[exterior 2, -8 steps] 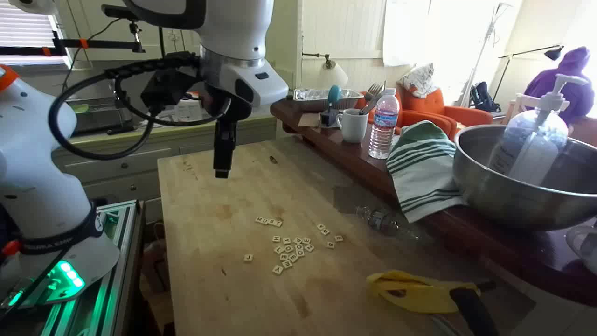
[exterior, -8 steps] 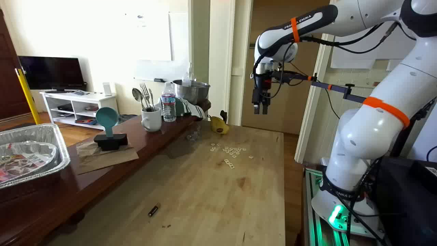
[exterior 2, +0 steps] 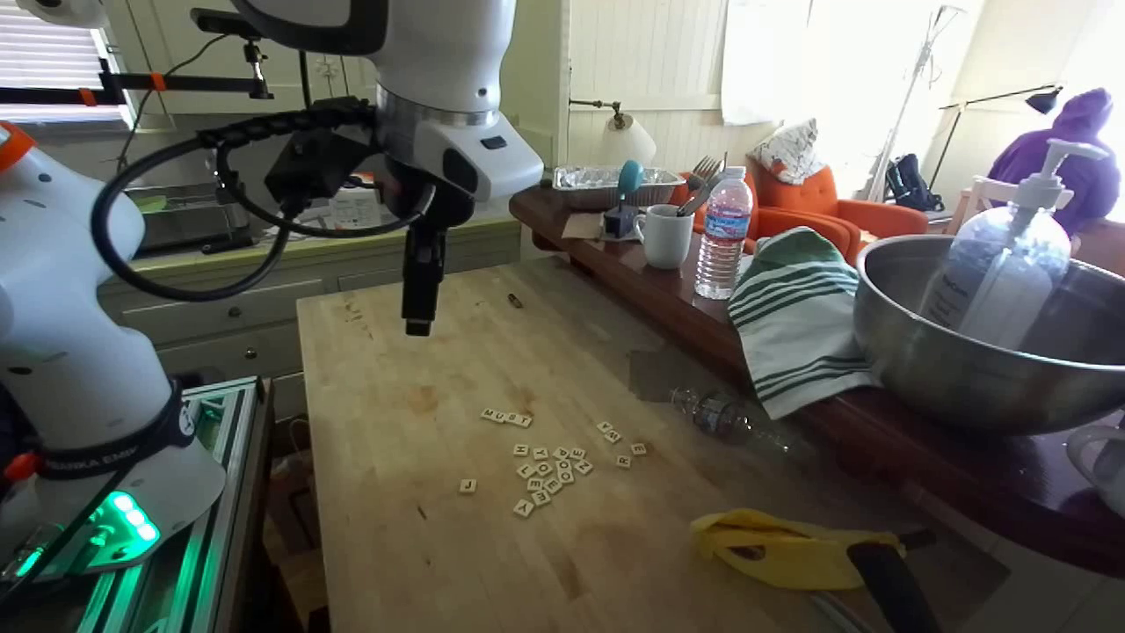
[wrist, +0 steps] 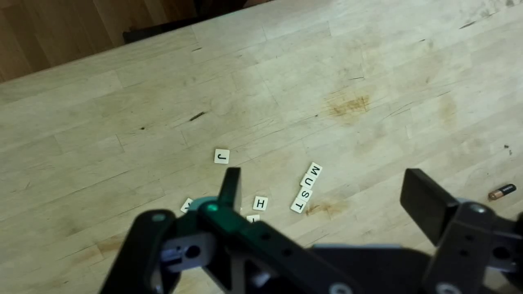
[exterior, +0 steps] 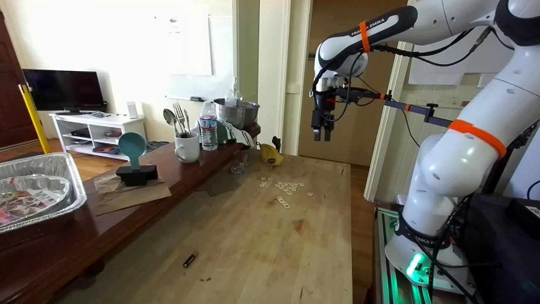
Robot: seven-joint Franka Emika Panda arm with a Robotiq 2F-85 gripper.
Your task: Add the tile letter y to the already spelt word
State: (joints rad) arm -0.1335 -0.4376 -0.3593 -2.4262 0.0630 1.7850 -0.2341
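The word MUST is spelt with letter tiles point(exterior 2: 507, 418) lying in a short row on the wooden table; it also shows in an exterior view point(exterior: 283, 202) and in the wrist view point(wrist: 305, 188). A pile of loose tiles point(exterior 2: 555, 472) lies beside it. A tile next to the H point(exterior 2: 540, 454) looks like a Y, and one at the pile's end point(exterior 2: 524, 508) may be a Y; the letters are too small to be sure. My gripper point(exterior: 322, 136) is open, empty and high above the table, pointing down point(exterior 2: 418, 325). In the wrist view its fingers point(wrist: 322, 185) stand wide apart and hide part of the pile.
A J tile point(exterior 2: 468, 486) lies apart. A battery point(exterior: 190, 259), a clear plastic bottle point(exterior 2: 729, 420) and a yellow object point(exterior 2: 782, 549) lie on the table. A raised dark wooden ledge holds a mug point(exterior 2: 665, 236), a water bottle point(exterior 2: 725, 233), a towel and a steel bowl point(exterior 2: 984, 378).
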